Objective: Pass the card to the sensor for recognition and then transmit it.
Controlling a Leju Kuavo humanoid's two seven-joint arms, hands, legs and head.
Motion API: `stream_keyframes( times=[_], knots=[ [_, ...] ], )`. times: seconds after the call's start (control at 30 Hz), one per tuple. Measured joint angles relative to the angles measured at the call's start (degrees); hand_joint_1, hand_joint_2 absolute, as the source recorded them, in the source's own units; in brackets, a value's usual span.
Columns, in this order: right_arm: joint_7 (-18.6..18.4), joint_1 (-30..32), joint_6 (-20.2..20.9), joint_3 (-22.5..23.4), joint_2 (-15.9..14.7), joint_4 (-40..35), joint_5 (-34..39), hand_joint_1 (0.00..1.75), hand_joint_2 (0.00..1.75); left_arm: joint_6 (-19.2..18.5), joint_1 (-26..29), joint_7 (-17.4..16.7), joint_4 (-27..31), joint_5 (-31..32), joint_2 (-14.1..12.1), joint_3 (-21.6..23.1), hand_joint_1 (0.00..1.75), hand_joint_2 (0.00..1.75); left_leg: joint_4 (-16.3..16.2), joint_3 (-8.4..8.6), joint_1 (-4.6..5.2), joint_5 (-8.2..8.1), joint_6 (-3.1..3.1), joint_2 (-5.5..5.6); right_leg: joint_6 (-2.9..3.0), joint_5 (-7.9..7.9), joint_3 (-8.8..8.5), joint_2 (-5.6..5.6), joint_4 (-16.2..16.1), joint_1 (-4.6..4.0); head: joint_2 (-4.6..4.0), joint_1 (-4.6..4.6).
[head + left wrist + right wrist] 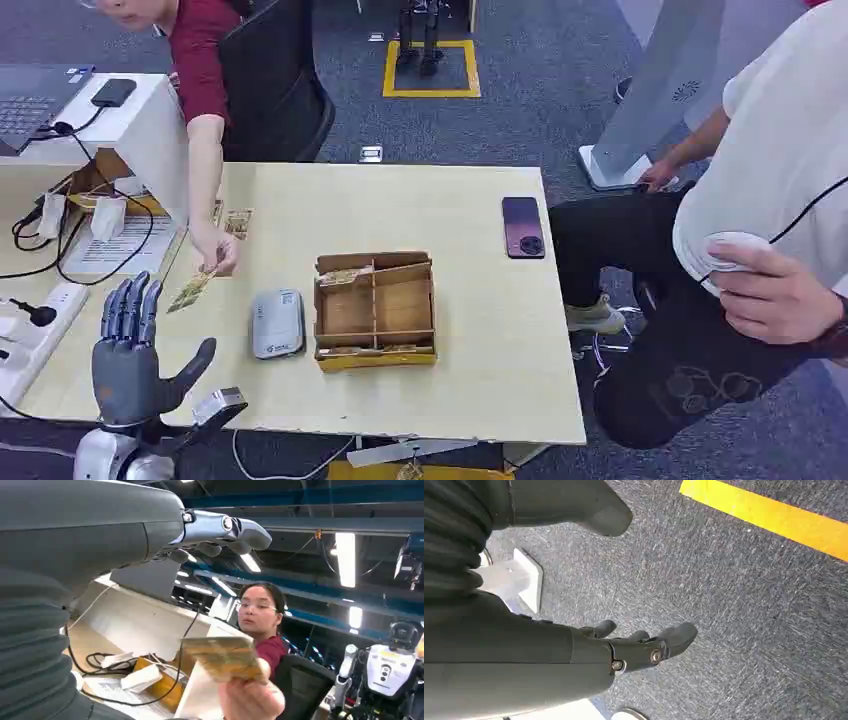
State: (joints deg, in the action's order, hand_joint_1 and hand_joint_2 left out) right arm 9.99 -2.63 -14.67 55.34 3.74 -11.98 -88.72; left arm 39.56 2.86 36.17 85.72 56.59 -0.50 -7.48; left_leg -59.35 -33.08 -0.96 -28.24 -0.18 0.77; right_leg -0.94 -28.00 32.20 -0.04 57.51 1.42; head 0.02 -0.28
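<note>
One card sits in a person's hand, just up-right of the left hand, whose fingers are spread, holding nothing. Right hand hangs over the carpet, fingers loosely apart, empty too.

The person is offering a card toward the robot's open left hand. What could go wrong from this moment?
1. The yellowish patterned card is held by the person's hand, apart from the open left hand; the fingers might close too early and miss it.
2. The grey rounded card sensor lies close beside the compartmented wooden box; a swing toward it may bump the box.
3. Black cables lie near the left arm and could snag.
</note>
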Motion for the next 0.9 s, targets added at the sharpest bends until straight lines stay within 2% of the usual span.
stream_keyframes(
  times=[0.47, 0.5, 0.57, 0.9],
  knots=[
    [-0.31, 0.02, -0.02, -0.15, 0.0, 0.0, 0.0, 0.0, 1.75, 0.0, -0.73, -0.15, -1.9, 0.83, 0.13, -1.25, 0.0, 1.75, 0.0, 0.0, 0.0, 0.0, 0.0, -0.01, 0.0, 0.0, 0.01, 0.01, 0.0, 0.0, 0.0, 0.0],
    [-0.31, 0.02, 0.0, -0.15, 0.0, 0.0, 0.0, 0.0, 1.75, 0.0, -0.73, -0.88, -1.99, 0.87, 0.11, -1.27, 1.75, 1.75, 0.0, 0.0, 0.0, 0.0, 0.0, -0.01, 0.0, 0.0, 0.01, 0.01, 0.0, 0.0, 0.0, 0.0],
    [-0.31, 0.02, 0.0, -0.15, 0.0, 0.0, 0.0, 0.0, 1.75, 0.0, -0.71, -3.91, -1.94, 0.86, -0.34, -1.09, 1.75, 1.75, 0.0, 0.0, 0.0, 0.0, 0.0, -0.01, 0.0, 0.0, 0.02, 0.01, 0.0, 0.0, 0.0, 0.0],
    [-0.17, 0.01, -0.13, -0.15, 0.0, 0.0, 0.0, 0.0, 1.75, 0.0, -0.67, -2.1, -2.95, -1.55, -1.07, -1.09, 1.75, 1.75, 0.0, -0.01, 0.0, 0.0, 0.0, -0.01, 0.0, 0.0, 0.02, 0.01, 0.0, 0.0, 0.0, -0.02]
  ],
)
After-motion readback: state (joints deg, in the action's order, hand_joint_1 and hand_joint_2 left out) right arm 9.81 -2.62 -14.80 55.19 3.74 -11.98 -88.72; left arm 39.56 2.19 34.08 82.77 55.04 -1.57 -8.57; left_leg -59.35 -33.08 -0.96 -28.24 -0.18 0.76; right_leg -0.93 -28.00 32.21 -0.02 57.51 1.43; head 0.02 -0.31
